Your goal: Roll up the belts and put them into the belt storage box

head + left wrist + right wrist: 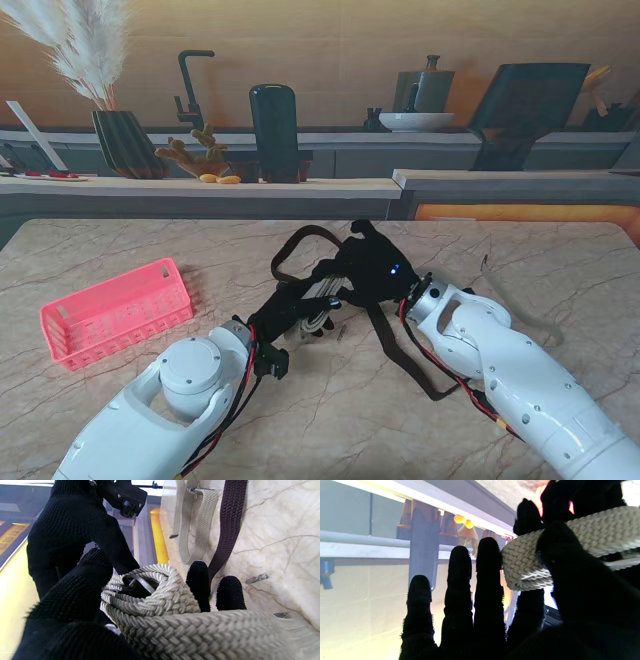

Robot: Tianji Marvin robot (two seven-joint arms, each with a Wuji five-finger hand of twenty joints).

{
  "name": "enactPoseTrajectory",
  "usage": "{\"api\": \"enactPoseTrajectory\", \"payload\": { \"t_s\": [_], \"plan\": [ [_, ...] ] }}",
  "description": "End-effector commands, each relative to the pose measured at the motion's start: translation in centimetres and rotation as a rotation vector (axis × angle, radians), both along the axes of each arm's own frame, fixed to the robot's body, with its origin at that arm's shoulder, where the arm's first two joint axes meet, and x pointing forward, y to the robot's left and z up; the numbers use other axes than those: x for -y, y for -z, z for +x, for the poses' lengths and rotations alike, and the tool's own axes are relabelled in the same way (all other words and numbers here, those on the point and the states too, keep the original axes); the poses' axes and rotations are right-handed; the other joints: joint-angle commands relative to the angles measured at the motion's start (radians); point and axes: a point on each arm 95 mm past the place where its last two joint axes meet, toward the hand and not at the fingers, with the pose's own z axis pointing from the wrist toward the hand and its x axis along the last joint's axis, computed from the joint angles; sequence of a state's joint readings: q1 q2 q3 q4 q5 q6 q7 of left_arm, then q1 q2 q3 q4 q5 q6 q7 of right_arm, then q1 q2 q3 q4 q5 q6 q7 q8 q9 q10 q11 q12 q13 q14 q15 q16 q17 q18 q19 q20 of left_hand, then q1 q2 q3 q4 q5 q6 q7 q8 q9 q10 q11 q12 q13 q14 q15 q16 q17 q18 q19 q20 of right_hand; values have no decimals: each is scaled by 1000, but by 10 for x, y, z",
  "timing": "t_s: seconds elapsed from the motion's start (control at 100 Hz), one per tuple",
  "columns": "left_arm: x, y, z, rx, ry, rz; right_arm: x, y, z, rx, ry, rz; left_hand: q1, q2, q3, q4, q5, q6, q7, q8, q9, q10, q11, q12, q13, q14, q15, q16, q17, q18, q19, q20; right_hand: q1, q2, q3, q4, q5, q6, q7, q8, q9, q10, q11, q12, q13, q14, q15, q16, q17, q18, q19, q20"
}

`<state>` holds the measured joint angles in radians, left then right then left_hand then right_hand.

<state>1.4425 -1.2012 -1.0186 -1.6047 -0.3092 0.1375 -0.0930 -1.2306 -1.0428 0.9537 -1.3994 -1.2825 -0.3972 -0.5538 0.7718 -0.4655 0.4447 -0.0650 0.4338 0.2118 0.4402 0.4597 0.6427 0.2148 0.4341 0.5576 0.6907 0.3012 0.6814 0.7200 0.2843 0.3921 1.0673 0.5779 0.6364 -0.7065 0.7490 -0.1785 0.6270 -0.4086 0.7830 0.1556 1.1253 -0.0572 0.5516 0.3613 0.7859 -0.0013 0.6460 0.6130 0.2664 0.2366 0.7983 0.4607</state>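
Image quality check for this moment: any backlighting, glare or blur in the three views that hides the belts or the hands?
Stand view: evenly lit and sharp; the black-gloved robot hands merge with the dark brown woven belt. Left wrist view: the coiled beige braided belt is sharp at its core and blurred nearest the lens; overexposed yellow glare along one edge. Right wrist view: strongly backlit, so the right robot hand's fingers are silhouettes.

Left hand (75, 610) grips a coiled cream braided belt (155, 592), its tail running toward 4 o'clock. Right hand (72, 530) touches the coil from 11 o'clock. A dark belt (227, 530) lies on marble table (280, 542) at 1 o'clock.
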Motion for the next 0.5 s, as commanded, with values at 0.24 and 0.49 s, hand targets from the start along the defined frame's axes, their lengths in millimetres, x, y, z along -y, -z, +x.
{"api": "enactPoseTrajectory", "payload": {
  "t_s": [0.24,0.49],
  "plan": [
    [3,-5,-4,23,-37,-22,16,-14,-5,87,88,37,19,29,-7,25,-7,-70,-26,-24,24,-1,-23,-45,17,-2,-8,-14,11,9,0,-6,76,93,118,21,212,40,275,58,17,24,42,-6,9,8,40,14,-34,43,49,-7],
    [4,-3,-6,15,-34,-22,23,-25,-9,148,124,59,36,41,1,30,-24,-77,-22,-31,8,-11,-27,-71,12,0,6,-12,7,5,14,-4,81,90,120,27,211,57,275,57,12,31,56,-11,5,12,56,16,-40,47,60,-17]
  ]
}}
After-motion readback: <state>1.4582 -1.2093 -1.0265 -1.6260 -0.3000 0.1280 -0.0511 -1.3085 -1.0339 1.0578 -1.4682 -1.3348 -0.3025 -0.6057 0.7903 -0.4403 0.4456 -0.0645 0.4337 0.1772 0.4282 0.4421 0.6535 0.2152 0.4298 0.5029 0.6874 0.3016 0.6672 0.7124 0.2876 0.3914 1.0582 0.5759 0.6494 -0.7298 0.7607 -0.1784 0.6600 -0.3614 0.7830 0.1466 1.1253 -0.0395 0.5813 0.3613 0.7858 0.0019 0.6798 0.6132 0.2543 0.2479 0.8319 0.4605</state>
